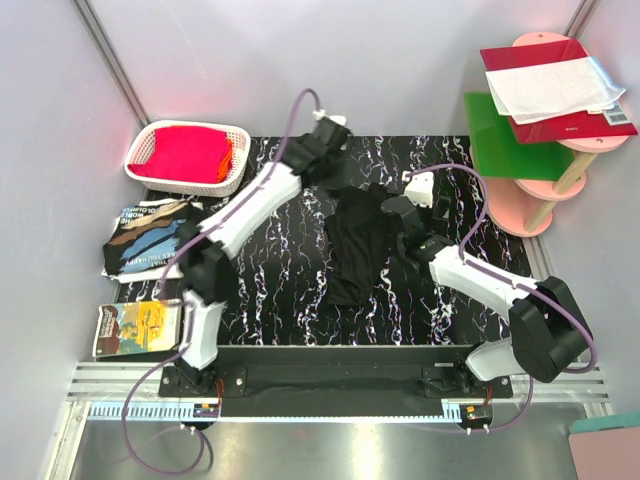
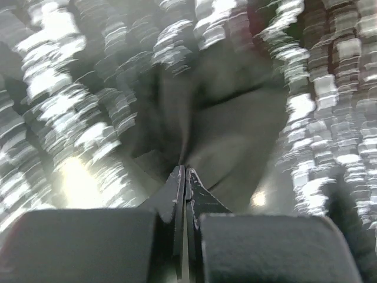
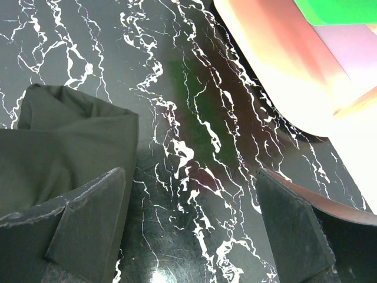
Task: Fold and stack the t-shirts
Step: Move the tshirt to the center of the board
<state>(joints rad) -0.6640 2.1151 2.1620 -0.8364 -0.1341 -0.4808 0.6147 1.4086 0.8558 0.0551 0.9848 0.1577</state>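
Note:
A crumpled black t-shirt lies in the middle of the black marbled mat. My left gripper reaches to the shirt's far left corner. In the blurred left wrist view it is shut, with dark shirt fabric running out from its tips. My right gripper is open at the shirt's right edge. In the right wrist view it stands over bare mat, its left finger over the shirt's edge and nothing between the jaws.
A white basket with a red shirt stands at the back left. Two folded printed shirts lie left of the mat. A pink and green shelf stand with a red folder is at the right, its base in the right wrist view.

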